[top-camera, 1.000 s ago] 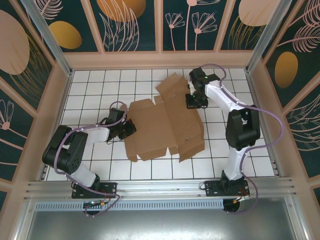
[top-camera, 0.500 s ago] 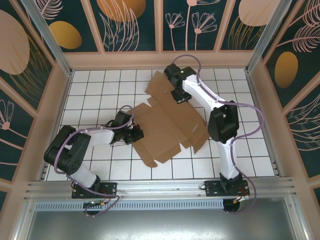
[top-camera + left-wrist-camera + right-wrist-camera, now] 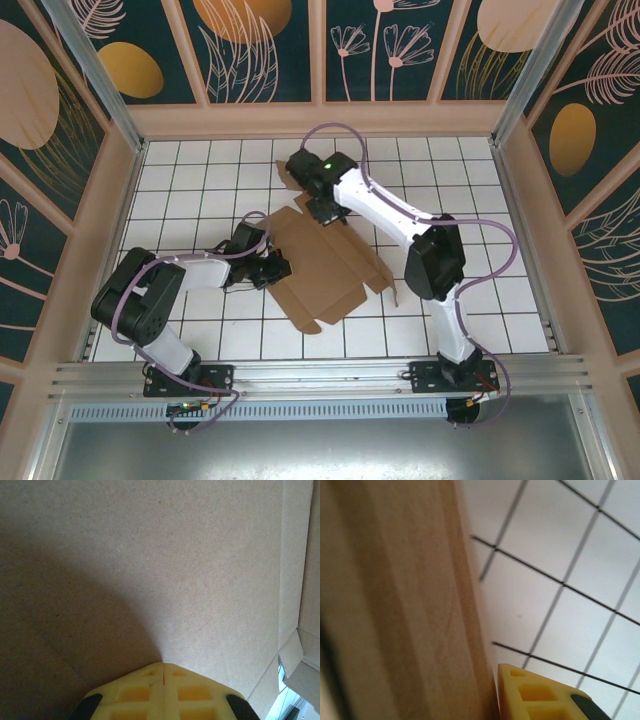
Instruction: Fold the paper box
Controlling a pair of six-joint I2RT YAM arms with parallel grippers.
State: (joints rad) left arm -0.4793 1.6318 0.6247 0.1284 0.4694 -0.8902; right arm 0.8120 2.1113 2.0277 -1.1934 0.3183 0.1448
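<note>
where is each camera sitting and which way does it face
top external: fixed above and behind the arms, looking down on the tiled table, paper box, both arms whole, left pincer and right pincer.
left wrist: on the left arm, facing flat cardboard close up; its yellow fingers meet at the bottom.
right wrist: on the right arm, facing a cardboard edge and tiles; one yellow finger shows.
shared: both wrist views and the top view hold the paper box.
</note>
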